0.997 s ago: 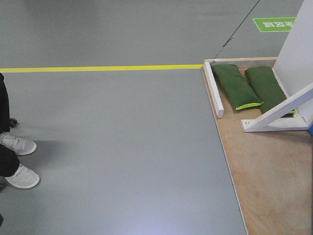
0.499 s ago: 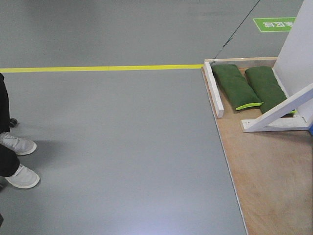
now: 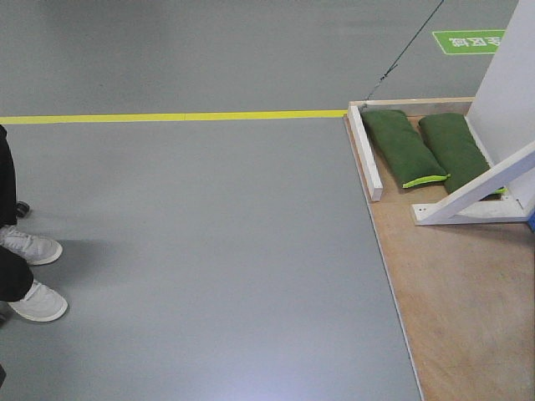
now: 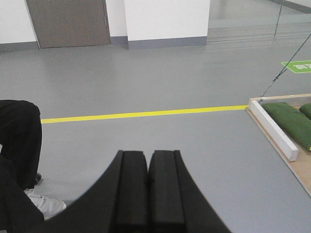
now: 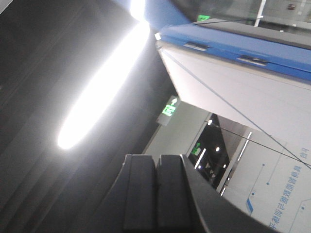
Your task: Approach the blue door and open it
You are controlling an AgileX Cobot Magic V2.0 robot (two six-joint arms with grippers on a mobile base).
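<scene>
The blue door's face, lever handle and lock are out of view. In the right wrist view a glossy blue edge (image 5: pixel 228 43) with two metal plates runs along the top of a white panel, seen from below. The front view shows only a sliver of blue (image 3: pixel 532 220) at the right edge, behind the white diagonal brace (image 3: pixel 481 188). My left gripper (image 4: pixel 147 153) is shut and empty, pointing over the grey floor. My right gripper (image 5: pixel 157 156) is shut and empty, pointing up toward the ceiling.
A wooden platform (image 3: pixel 460 309) lies at the right with two green sandbags (image 3: pixel 405 146) and a white beam (image 3: pixel 365 150). A yellow floor line (image 3: pixel 167 117) crosses ahead. A person in black trousers and white shoes (image 3: pixel 33 302) sits at the left. A thin cable (image 3: pixel 405 50) slants up.
</scene>
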